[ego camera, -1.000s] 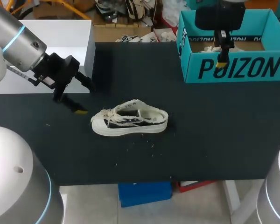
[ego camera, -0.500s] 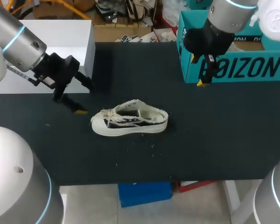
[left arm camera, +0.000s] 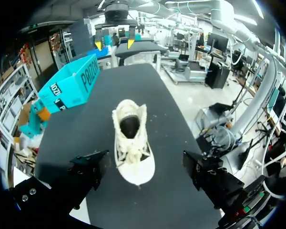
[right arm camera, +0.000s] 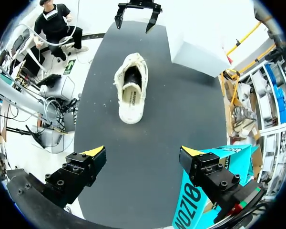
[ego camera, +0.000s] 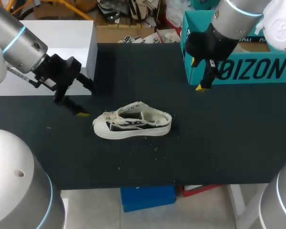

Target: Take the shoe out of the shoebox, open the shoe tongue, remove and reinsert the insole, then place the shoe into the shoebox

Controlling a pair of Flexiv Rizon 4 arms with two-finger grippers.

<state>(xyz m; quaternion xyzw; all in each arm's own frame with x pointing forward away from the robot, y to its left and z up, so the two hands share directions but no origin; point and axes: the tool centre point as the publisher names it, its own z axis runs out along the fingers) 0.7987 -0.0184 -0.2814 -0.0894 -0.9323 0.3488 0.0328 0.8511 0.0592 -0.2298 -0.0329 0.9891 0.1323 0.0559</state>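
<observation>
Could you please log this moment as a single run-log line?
shoe: on its sole on table, outside shoebox | left jaws: open, empty, near toe | right jaws: open, empty, before shoebox front

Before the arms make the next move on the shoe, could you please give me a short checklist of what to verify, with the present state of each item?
1. Shoe out of the shoebox, on the table: ok.
2. Shoe upright on its sole, opening upward: ok.
3. Left claw open and empty, near the toe: ok.
4. Right claw open and empty, beside the shoebox: ok.
5. Tongue pulled open: cannot tell.
6. Insole inside the shoe: cannot tell, interior dark.
</observation>
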